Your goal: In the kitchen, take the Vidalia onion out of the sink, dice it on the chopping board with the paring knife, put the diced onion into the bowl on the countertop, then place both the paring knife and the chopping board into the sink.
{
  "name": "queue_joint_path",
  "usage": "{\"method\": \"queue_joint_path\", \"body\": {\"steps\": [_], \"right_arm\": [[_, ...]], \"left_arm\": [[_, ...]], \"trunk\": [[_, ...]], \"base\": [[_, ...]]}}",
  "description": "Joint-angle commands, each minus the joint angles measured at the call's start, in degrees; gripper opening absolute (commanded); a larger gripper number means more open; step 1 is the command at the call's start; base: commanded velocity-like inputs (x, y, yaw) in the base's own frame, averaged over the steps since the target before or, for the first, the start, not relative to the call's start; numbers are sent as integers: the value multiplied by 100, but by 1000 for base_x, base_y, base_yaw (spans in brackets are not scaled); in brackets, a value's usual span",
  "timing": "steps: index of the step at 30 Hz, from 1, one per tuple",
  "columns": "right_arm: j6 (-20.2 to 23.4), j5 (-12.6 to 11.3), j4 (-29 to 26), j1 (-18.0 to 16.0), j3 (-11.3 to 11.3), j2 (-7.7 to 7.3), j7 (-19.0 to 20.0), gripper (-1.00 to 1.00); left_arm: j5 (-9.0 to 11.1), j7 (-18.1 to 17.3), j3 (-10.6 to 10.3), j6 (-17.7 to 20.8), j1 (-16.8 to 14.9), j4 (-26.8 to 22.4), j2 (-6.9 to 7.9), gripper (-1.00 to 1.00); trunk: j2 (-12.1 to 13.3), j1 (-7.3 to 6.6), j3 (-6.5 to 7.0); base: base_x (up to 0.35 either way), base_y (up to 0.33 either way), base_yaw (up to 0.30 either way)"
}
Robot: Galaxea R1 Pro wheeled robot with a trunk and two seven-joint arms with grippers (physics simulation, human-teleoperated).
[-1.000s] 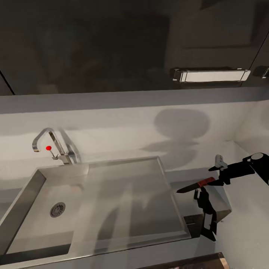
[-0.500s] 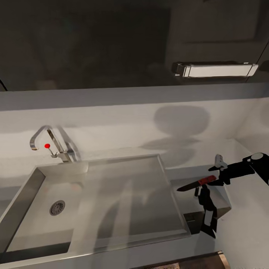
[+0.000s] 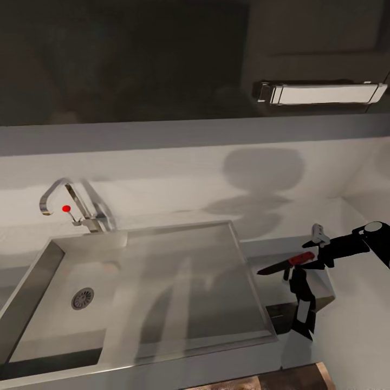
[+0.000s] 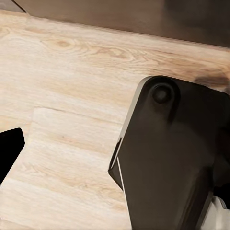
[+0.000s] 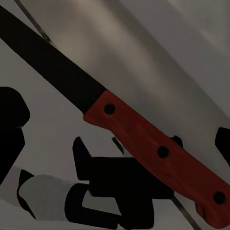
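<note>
The pale tabletop point(image 3: 346, 346) runs along a light wall, under dark upper cupboards point(image 3: 124, 59) with a bright bar handle point(image 3: 322, 93). Set into it is the grey sink point(image 3: 184, 281): a recessed basin with a round drain point(image 3: 83, 298) at the left and a flat drainboard taking up its right part. Neither holds anything. A chrome tap point(image 3: 70, 203) with a red-tipped lever stands behind the basin.

Just right of the sink's edge, the right gripper point(image 3: 317, 259) reaches in from the right above the tabletop. Its jaws are wide open near the red handle of the paring knife point(image 3: 284, 264), which lies roughly level, its dark blade pointing left toward the drainboard, the tip close to the sink's right rim. In the right wrist view the knife point(image 5: 120, 124) crosses diagonally, three dark rivets along its red handle.

The left wrist view looks down on light wood flooring point(image 4: 67, 96), with a dark part of the robot point(image 4: 172, 158) close by; I cannot tell how the left jaws stand.
</note>
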Motion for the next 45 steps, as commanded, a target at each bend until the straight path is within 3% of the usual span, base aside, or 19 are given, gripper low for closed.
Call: {"method": "queue_joint_path", "body": {"steps": [1,11,29,45], "right_arm": [[-59,62,-3,-4,-33,-3,10,100],[-167,72,-4,-4,-38,-30,10,100],[-464,78,-4,-4,-59,-67,-13,100],[-467,62,179,-4,-75,-70,-657,100]], "left_arm": [[13,58,-49,-9,2,-12,5,100],[13,58,-49,-9,2,-12,5,100],[13,58,-49,-9,2,-12,4,100],[13,58,-49,-9,2,-4,4,100]], "trunk": [[-11,3,-19],[-11,3,-103],[-11,3,-110],[-11,3,-110]], "base": [[0,0,0],[0,0,0],[0,0,0],[0,0,0]]}}
